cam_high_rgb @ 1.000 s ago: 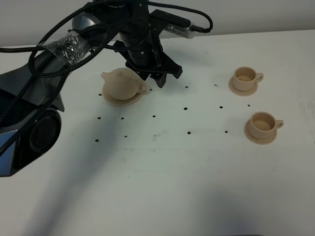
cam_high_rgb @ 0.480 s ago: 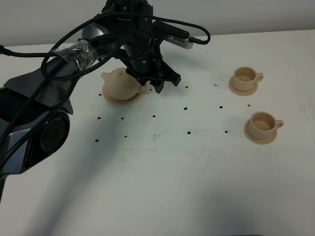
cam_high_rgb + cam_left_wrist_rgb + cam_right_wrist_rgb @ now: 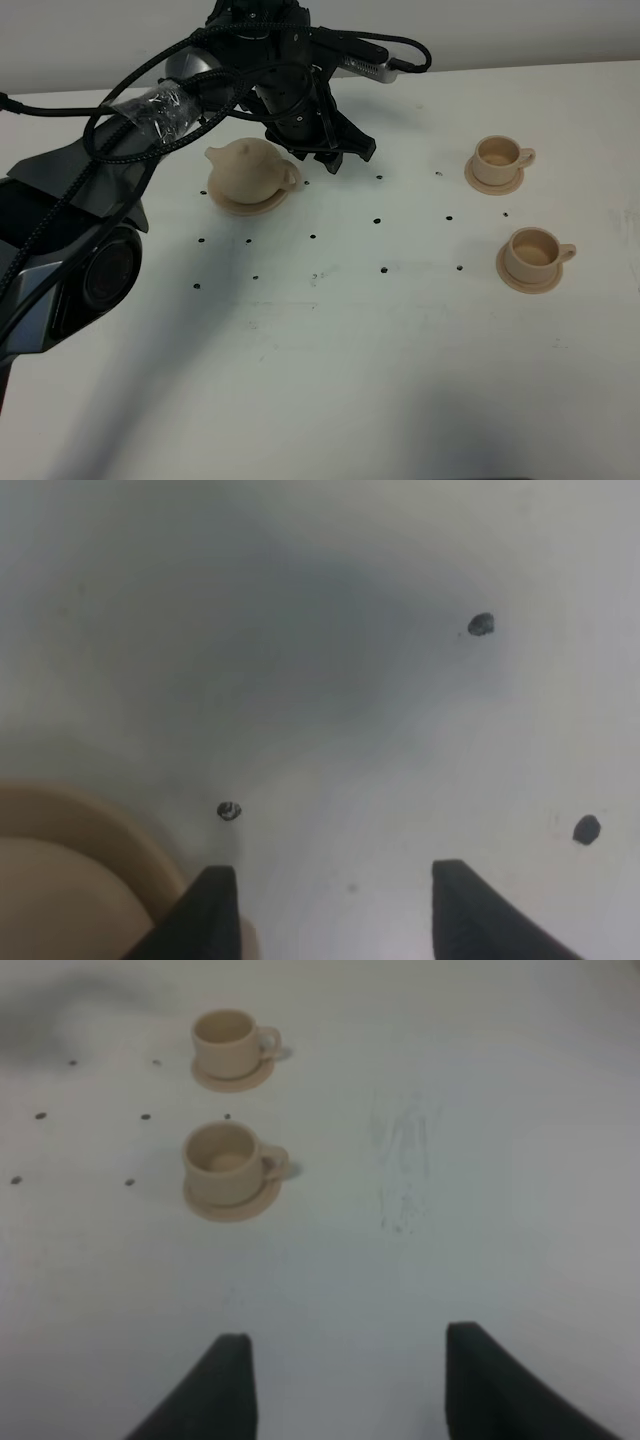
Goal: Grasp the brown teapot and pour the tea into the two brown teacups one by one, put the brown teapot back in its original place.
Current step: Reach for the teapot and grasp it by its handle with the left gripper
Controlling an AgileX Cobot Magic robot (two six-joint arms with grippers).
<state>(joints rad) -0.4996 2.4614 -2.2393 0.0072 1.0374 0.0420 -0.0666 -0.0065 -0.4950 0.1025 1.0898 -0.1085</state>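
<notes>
The brown teapot (image 3: 248, 170) stands upright on its wide saucer (image 3: 262, 207) at the back left, handle to the right. My left gripper (image 3: 335, 160) hangs open and empty just right of the handle, apart from it. In the left wrist view the open gripper (image 3: 335, 915) is over bare table, with the teapot's edge (image 3: 60, 900) beside one fingertip (image 3: 210, 910). The two brown teacups (image 3: 497, 153) (image 3: 533, 248) stand on their saucers at the right; they also show in the right wrist view (image 3: 225, 1035) (image 3: 220, 1155). My right gripper (image 3: 350, 1390) is open, well short of them.
The white table (image 3: 350, 350) carries small black dots in rows between the teapot and the cups. The left arm's black cables (image 3: 150, 90) loop above the back left. Faint scuff marks (image 3: 400, 1170) lie on the table to the right of the cups.
My left gripper has shifted slightly right and back, away from the teapot's handle. The teapot and cups have not moved.
</notes>
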